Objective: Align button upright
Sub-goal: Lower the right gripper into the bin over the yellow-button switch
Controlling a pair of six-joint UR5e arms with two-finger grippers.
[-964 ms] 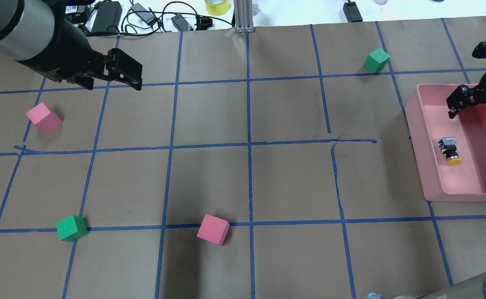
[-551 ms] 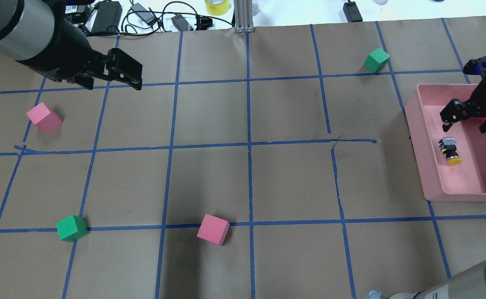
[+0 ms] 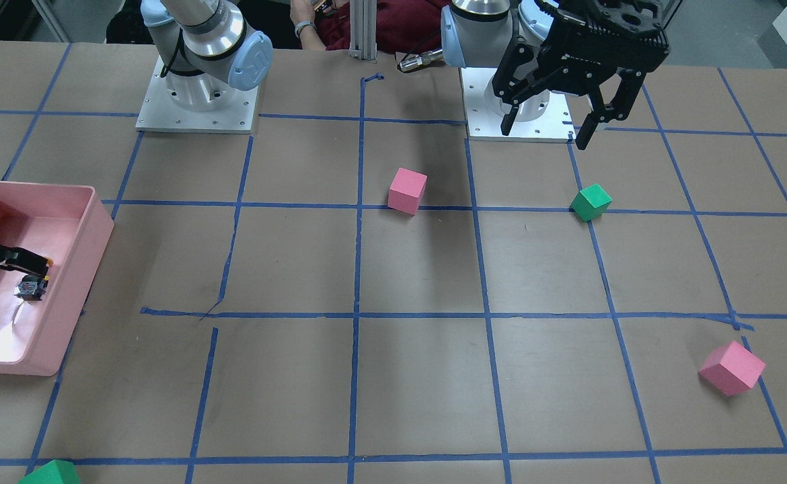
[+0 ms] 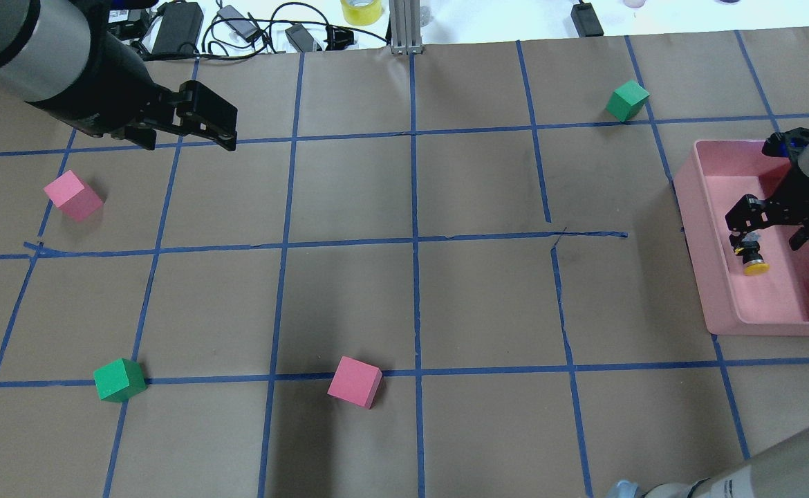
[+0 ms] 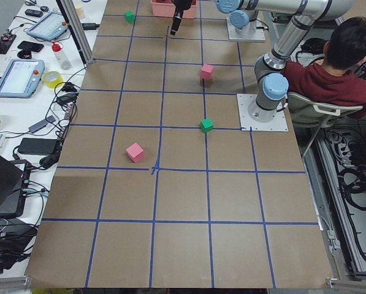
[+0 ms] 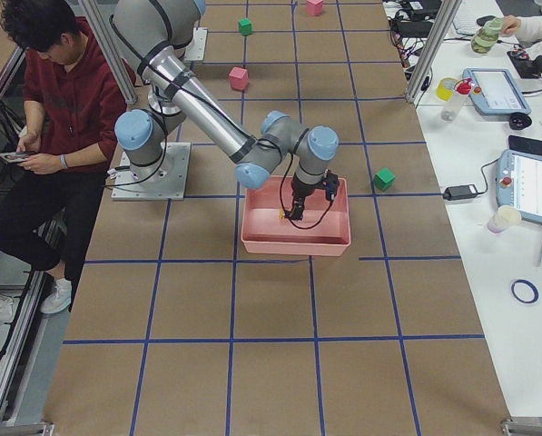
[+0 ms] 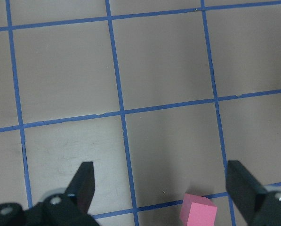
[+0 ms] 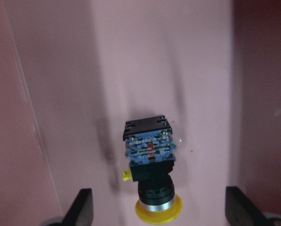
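The button (image 4: 751, 258) lies on its side inside the pink bin (image 4: 696, 270), yellow cap toward the robot and contact block away. It also shows in the right wrist view (image 8: 150, 155) and the front view (image 3: 30, 288). My right gripper (image 4: 766, 236) is open and hangs just above the button inside the bin. Its fingertips (image 8: 84, 203) stand wide on either side of the button, not touching it. My left gripper (image 4: 190, 142) is open and empty, held high over the far left of the table (image 3: 543, 134).
Pink cubes (image 4: 72, 196) (image 4: 355, 382) and green cubes (image 4: 119, 380) (image 4: 627, 100) are scattered on the taped brown table. The bin's walls (image 3: 91, 249) stand close around the right gripper. Cables and chargers (image 4: 238, 28) line the far edge. A seated person (image 6: 53, 91) is behind the robot.
My right gripper has moved from the far part of the bin toward the robot and down, and is now over the button. The button and the left arm have not moved.
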